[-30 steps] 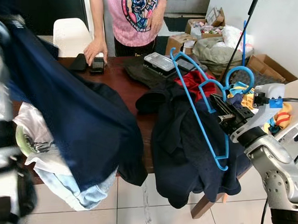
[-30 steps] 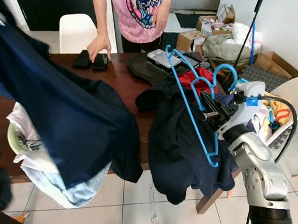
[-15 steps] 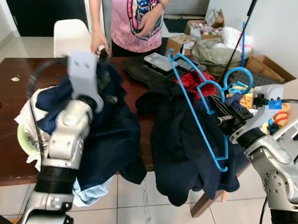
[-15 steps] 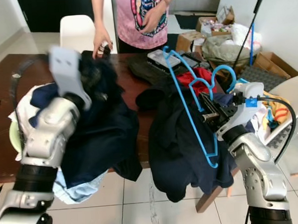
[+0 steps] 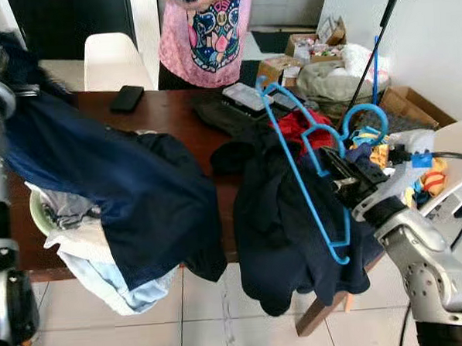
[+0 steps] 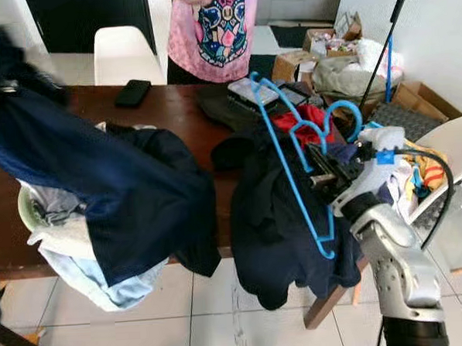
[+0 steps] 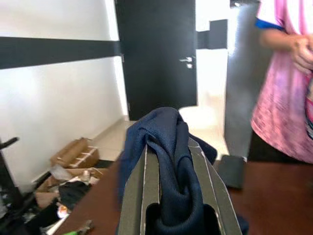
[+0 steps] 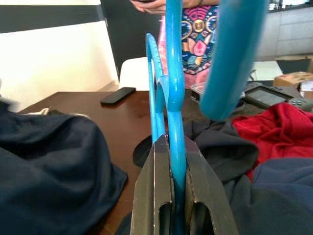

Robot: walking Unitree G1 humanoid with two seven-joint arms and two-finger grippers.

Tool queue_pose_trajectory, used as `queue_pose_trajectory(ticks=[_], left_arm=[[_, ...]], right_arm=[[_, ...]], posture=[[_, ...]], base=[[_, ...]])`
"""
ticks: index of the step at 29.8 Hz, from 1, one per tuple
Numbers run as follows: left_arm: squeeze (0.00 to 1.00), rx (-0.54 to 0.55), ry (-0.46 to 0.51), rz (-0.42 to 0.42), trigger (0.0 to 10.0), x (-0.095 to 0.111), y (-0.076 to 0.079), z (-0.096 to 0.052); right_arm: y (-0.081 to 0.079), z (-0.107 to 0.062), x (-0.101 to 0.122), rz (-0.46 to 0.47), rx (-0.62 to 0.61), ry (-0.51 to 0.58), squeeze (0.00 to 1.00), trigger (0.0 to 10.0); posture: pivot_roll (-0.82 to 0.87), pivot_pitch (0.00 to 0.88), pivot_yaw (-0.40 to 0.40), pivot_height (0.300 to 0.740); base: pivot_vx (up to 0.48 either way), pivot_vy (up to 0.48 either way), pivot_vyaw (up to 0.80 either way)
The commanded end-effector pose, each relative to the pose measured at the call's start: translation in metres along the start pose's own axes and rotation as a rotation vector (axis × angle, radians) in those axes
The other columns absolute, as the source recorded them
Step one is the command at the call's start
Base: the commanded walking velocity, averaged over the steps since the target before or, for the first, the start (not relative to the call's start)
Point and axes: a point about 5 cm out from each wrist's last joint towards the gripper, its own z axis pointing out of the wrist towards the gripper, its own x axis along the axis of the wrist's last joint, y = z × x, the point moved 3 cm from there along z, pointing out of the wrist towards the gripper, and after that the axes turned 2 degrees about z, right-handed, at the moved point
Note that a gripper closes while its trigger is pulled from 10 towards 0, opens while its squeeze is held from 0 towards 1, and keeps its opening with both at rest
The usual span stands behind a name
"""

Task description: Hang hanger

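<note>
A blue plastic hanger (image 5: 304, 165) stands tilted above the dark clothes at the table's right end, its hook (image 5: 368, 118) curling back toward my right arm. My right gripper (image 5: 334, 172) is shut on the hanger's bar, which the right wrist view shows squeezed between the fingers (image 8: 155, 181). At the far left my left gripper (image 7: 170, 144) is raised and shut on a navy garment (image 5: 115, 187). The garment stretches from there down across the table's front edge.
A person in a pink shirt (image 5: 204, 31) stands behind the brown table (image 5: 174, 118). On the table lie a black phone (image 5: 126, 97), a heap of dark and red clothes (image 5: 295, 208) and pale laundry (image 5: 71, 228). A white chair (image 5: 113, 59) and boxes (image 5: 413, 101) stand behind.
My left arm has moved down and a little sideways, pulling the navy garment taut. The person's hand has left the table. The right gripper and hanger have barely moved.
</note>
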Motion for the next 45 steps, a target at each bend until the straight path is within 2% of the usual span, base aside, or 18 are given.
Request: queue_pose_trajectory(ticks=[1,2,3,5,6,8,9,10,13,21,23,24,25,27,29,32,37,45], left_arm=[[0.00,0.015,0.065,-0.013,0.0,0.016,-0.006,-0.004],[0.00,0.015,0.065,-0.013,0.0,0.016,-0.006,-0.004],[0.00,-0.025,0.047,-0.076,0.0,0.006,0.006,-0.019],[0.00,-0.025,0.047,-0.076,0.0,0.006,0.006,-0.019],[0.00,-0.119,-0.043,-0.186,4.2,-0.024,0.037,-0.047],[0.00,-0.119,-0.043,-0.186,4.2,-0.024,0.037,-0.047],[0.00,-0.259,-0.233,-0.415,7.4,-0.068,0.091,-0.107],[0.00,-0.278,-0.302,-0.487,8.4,-0.081,0.106,-0.126],[0.00,-0.269,-0.385,-0.523,9.1,-0.098,0.119,-0.148],[0.00,-0.194,-0.460,-0.482,9.5,-0.119,0.109,-0.161],[0.00,-0.010,-0.545,-0.391,10.0,-0.143,0.068,-0.173],[0.00,-0.010,-0.545,-0.391,10.0,-0.143,0.068,-0.173],[0.00,0.064,-0.563,-0.354,10.0,-0.147,0.049,-0.179],[0.00,0.064,-0.563,-0.354,10.0,-0.147,0.049,-0.179],[0.00,0.198,-0.491,-0.274,10.0,-0.132,0.007,-0.173],[0.00,0.223,-0.446,-0.247,10.0,-0.122,-0.004,-0.167],[0.00,0.239,-0.355,-0.238,10.0,-0.100,-0.014,-0.155],[0.00,0.160,-0.321,-0.312,10.0,-0.088,0.011,-0.151]], right_arm=[[0.004,-0.003,-0.001,-0.003,-0.015,0.004,0.00,10.0],[0.004,-0.003,-0.001,-0.003,-0.015,0.004,0.00,10.0],[0.004,-0.004,-0.001,-0.004,-0.014,-0.001,0.00,10.0],[0.004,-0.004,-0.001,-0.004,-0.014,-0.001,0.00,10.0],[0.005,-0.003,-0.001,-0.007,-0.008,-0.008,0.00,10.0],[0.005,-0.003,-0.001,-0.007,-0.008,-0.008,0.00,10.0],[0.006,0.000,0.001,-0.011,0.006,-0.014,0.00,10.0],[0.006,0.001,0.002,-0.013,0.011,-0.015,0.00,10.0],[0.006,0.002,0.002,-0.015,0.014,-0.019,0.00,10.0],[0.006,0.002,0.000,-0.016,0.015,-0.024,0.00,10.0],[0.006,0.001,-0.003,-0.013,0.014,-0.030,0.00,10.0],[0.006,0.001,-0.003,-0.013,0.014,-0.030,0.00,10.0],[0.007,0.000,-0.004,-0.012,0.014,-0.032,0.00,10.0],[0.007,0.000,-0.004,-0.012,0.014,-0.032,0.00,10.0],[0.008,0.000,-0.006,-0.010,0.016,-0.042,0.00,10.0],[0.008,0.000,-0.007,-0.010,0.020,-0.046,0.00,10.0],[0.008,0.000,-0.007,-0.008,0.027,-0.052,0.00,10.0],[0.010,-0.003,-0.006,-0.015,0.025,-0.062,0.00,10.0]], posture=[[0.07,0.071,-0.061,0.740],[0.07,0.071,-0.061,0.740],[0.08,0.078,-0.071,0.740],[0.08,0.078,-0.071,0.740],[0.09,0.081,-0.078,0.740],[0.09,0.081,-0.078,0.740],[0.09,0.088,-0.094,0.740],[0.09,0.088,-0.095,0.740],[0.09,0.091,-0.096,0.740],[0.09,0.093,-0.093,0.740],[0.10,0.096,-0.091,0.740],[0.10,0.096,-0.091,0.740],[0.10,0.096,-0.092,0.740],[0.10,0.096,-0.092,0.740],[0.11,0.104,-0.104,0.740],[0.11,0.105,-0.106,0.740],[0.11,0.118,-0.117,0.740],[0.09,0.123,-0.112,0.740]], base=[[0.000,0.000,0.00],[0.000,0.000,0.00],[0.000,0.000,0.00],[0.000,0.000,0.00],[0.000,0.000,0.00],[0.000,0.000,0.00],[0.000,0.000,0.00],[0.000,0.000,0.00],[0.000,0.000,0.00],[0.000,0.000,0.00],[0.000,0.000,0.00],[0.000,0.000,0.00],[0.000,0.000,0.00],[0.000,0.000,0.00],[0.000,0.000,0.00],[0.000,0.000,0.00],[0.000,0.000,0.00],[0.000,0.000,0.00]])
